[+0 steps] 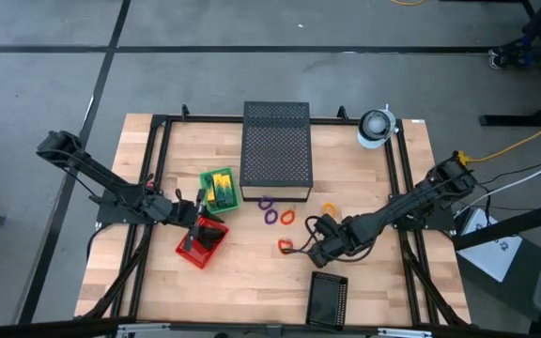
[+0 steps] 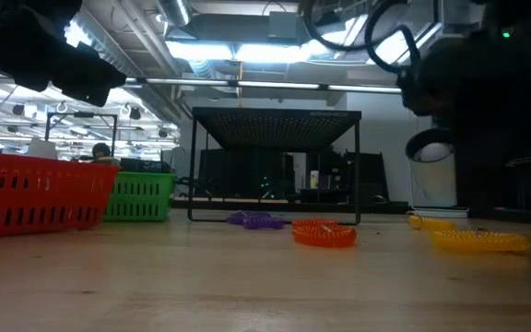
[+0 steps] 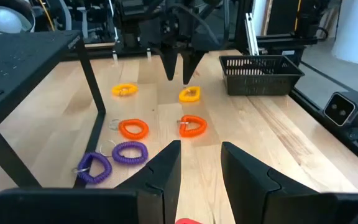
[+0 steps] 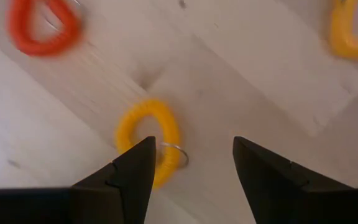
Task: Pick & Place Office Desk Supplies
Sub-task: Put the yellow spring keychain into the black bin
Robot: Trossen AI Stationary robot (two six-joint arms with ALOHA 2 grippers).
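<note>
Your right gripper (image 4: 188,168) points down at the table near its middle, fingers apart over bare wood, one fingertip just beside a yellow ring (image 4: 149,138). That arm reaches in low from the right edge. An orange ring (image 4: 42,28) lies near it on the left, purple rings (image 1: 270,209) farther back. Your left gripper (image 1: 201,208) reaches level from the left, fingers partly apart, above the red basket (image 1: 201,241); it holds nothing.

A perforated black stand (image 1: 275,147) sits beside a white bin (image 1: 376,127).
</note>
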